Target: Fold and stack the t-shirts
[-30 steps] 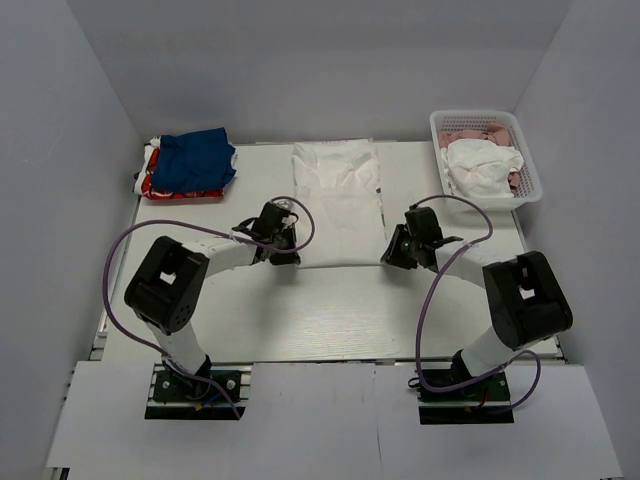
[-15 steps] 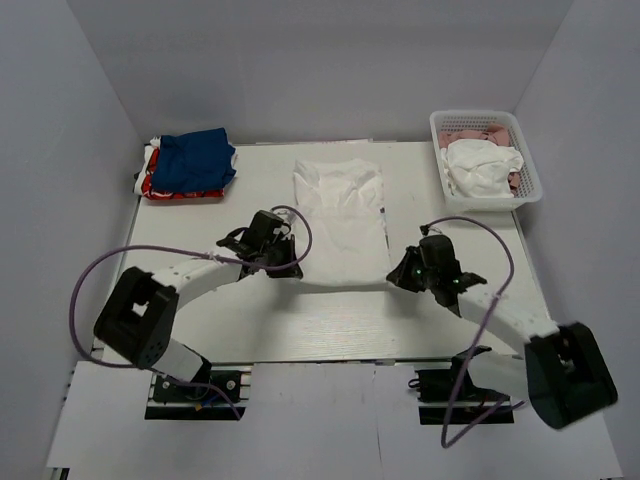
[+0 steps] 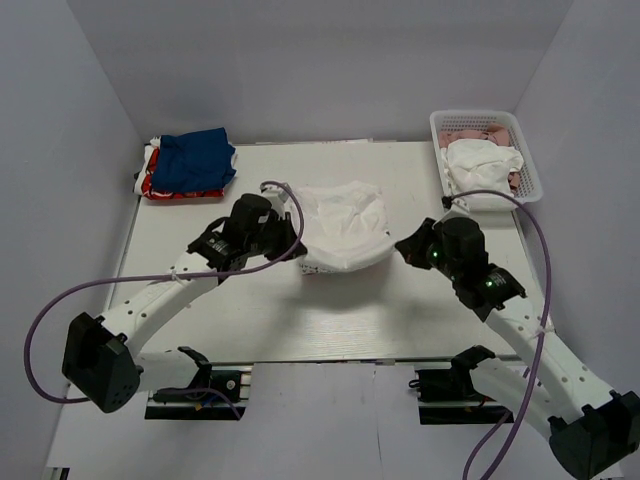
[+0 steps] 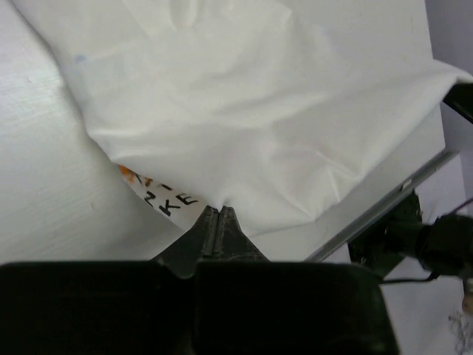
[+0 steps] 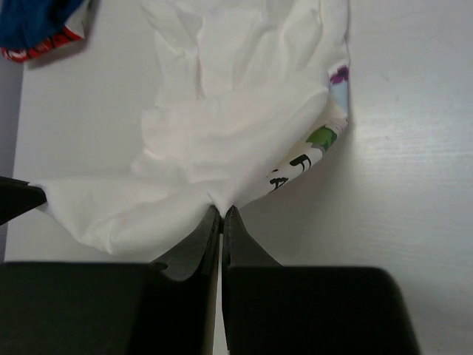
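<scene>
The white t-shirt (image 3: 340,220) lies mid-table with its near hem raised off the surface and sagging between my two grippers. My left gripper (image 3: 297,246) is shut on the hem's left corner, my right gripper (image 3: 401,247) on its right corner. In the left wrist view the left gripper (image 4: 219,209) pinches white cloth (image 4: 251,118), with black lettering (image 4: 168,201) on the underside. In the right wrist view the right gripper (image 5: 222,209) pinches the cloth (image 5: 222,140); colourful print (image 5: 318,140) shows at the fold. Folded blue (image 3: 197,158) and red (image 3: 160,187) t-shirts are stacked at the far left.
A white basket (image 3: 530,170) at the far right holds crumpled white and pink clothes. The pale table (image 3: 250,310) is walled by grey panels on three sides. The blue shirt (image 5: 29,18) shows in the right wrist view's top-left corner.
The right gripper shut on the white shirt's near right corner. Both arms then rose and drew back, lifting the near hem and dragging the shirt toward the near side.
</scene>
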You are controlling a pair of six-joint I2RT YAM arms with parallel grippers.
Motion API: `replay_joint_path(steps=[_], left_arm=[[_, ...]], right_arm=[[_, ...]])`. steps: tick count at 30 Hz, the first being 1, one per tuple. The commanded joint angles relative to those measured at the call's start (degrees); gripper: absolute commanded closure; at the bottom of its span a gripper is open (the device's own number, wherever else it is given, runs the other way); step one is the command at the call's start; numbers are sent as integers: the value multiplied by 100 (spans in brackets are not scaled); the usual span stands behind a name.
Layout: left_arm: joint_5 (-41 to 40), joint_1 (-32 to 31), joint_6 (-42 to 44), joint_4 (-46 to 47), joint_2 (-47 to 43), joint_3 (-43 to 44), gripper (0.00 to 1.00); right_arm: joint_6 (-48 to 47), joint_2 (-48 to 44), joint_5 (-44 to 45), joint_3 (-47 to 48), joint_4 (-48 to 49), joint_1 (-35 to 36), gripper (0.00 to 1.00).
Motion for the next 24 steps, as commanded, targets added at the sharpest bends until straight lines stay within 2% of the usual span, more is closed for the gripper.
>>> replay_joint_path(steps=[1, 6, 11, 14, 24], left_arm=[[-786, 90, -145, 13, 217, 696, 100], [-1674, 143, -145, -443, 1034, 1881, 100], [-2247, 336, -145, -699, 1842, 2858, 100], [-2431, 477, -13, -699, 2186, 3280, 100], [-1984, 1056, 576, -365, 4198, 4968, 100]], right_arm=[[-62, 472, 540, 683, 203, -13, 100], [-88, 1255, 1174, 1465, 282, -48, 100], [-211, 2029, 1376, 2351, 405, -127, 100], [-334, 2792, 1324, 2834, 422, -267, 100], [-536, 5024, 710, 4444, 458, -838, 100]])
